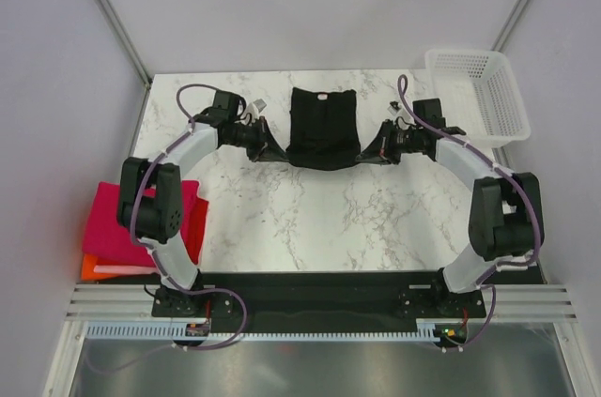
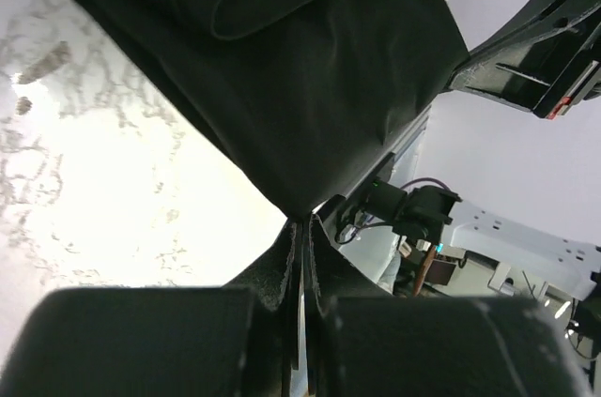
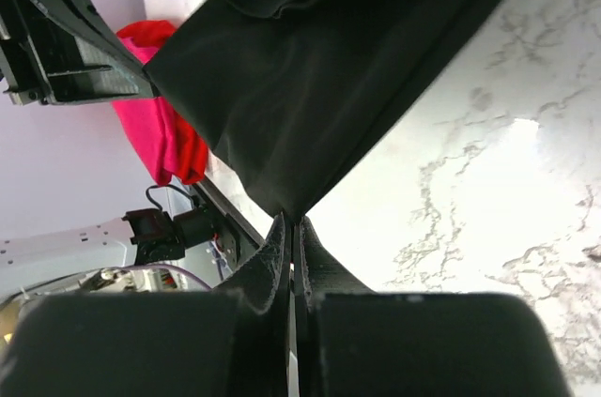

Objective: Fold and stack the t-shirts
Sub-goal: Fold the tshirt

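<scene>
Marble table: basket appears only overhead; fingers pinch black t-shirt.

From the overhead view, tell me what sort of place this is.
Probably a robot test cell: left arm and right arm bolted to a marble-look table, bare walls with metal framing.

A robotics lab test cell rather than a home — plain white panel walls framed by bare aluminium struts close in a marble-patterned table. Along the lower edge of the top view, two robot arms are bolted to a black base plate on aluminium rails, with a slotted cable duct just below. The household items include folded t-shirts at the left edge and a white mesh basket at upper right.
</scene>
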Motion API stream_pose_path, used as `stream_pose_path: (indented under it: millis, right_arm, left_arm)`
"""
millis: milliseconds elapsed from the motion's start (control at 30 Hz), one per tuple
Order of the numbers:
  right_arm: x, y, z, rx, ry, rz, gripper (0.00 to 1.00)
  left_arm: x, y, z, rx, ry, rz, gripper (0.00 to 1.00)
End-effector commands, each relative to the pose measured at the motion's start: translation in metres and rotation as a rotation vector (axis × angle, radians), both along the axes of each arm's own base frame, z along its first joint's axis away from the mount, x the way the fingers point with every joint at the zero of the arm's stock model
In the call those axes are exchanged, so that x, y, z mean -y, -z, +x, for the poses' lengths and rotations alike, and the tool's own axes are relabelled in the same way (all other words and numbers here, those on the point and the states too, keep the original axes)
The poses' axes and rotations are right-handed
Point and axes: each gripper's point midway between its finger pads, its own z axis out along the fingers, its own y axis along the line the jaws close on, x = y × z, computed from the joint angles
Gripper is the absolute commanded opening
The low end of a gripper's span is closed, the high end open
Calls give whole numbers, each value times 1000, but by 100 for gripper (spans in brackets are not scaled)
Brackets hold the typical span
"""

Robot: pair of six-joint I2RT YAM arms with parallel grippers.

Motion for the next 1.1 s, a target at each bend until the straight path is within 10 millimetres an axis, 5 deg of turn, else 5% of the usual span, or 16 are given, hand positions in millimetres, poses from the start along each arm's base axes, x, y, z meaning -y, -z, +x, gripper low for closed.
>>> stream_pose_path:
  millis: [0, 267, 533, 633, 667, 733, 767, 800, 900, 967, 1000, 1033, 1067]
  right_arm:
    - [3, -17, -23, 25, -38, 4, 0]
    - [8, -7, -59, -4, -33, -10, 0]
    - [9, -8, -52, 40, -21, -12, 0]
    - [10, -17, -18, 111, -3, 1, 0]
    - [13, -23, 6, 142, 10, 3, 0]
    - [17, -33, 38, 216, 25, 3, 0]
    - [19, -56, 64, 292, 37, 7, 0]
    - [21, -45, 84, 285, 49, 4, 0]
    - [23, -54, 141, 371, 57, 3, 0]
    - [23, -46, 180, 406, 66, -5, 14]
    - [23, -44, 193, 421, 74, -5, 21]
    - [22, -41, 205, 430, 84, -4, 41]
    - [22, -35, 221, 444, 91, -5, 50]
  left_arm:
    - [5, -26, -15, -8, 17, -45, 2]
    - [4, -25, -35, -9, 24, -34, 2]
    - [15, -21, -30, 20, 51, -46, 2]
    - [18, -29, 4, 142, 65, -7, 2]
    - [21, -48, 26, 230, 61, 2, 2]
    - [22, -43, 53, 293, 77, 39, 2]
    - [23, -42, 68, 326, 71, 63, 2]
    - [25, -64, 90, 430, 79, 66, 2]
    - [26, -67, 143, 547, 57, 124, 2]
    - [25, -73, 173, 632, 32, 168, 9]
    - [23, -54, 187, 634, 27, 203, 10]
    - [22, -52, 198, 665, 13, 223, 27]
    - [17, -55, 211, 700, -19, 266, 41]
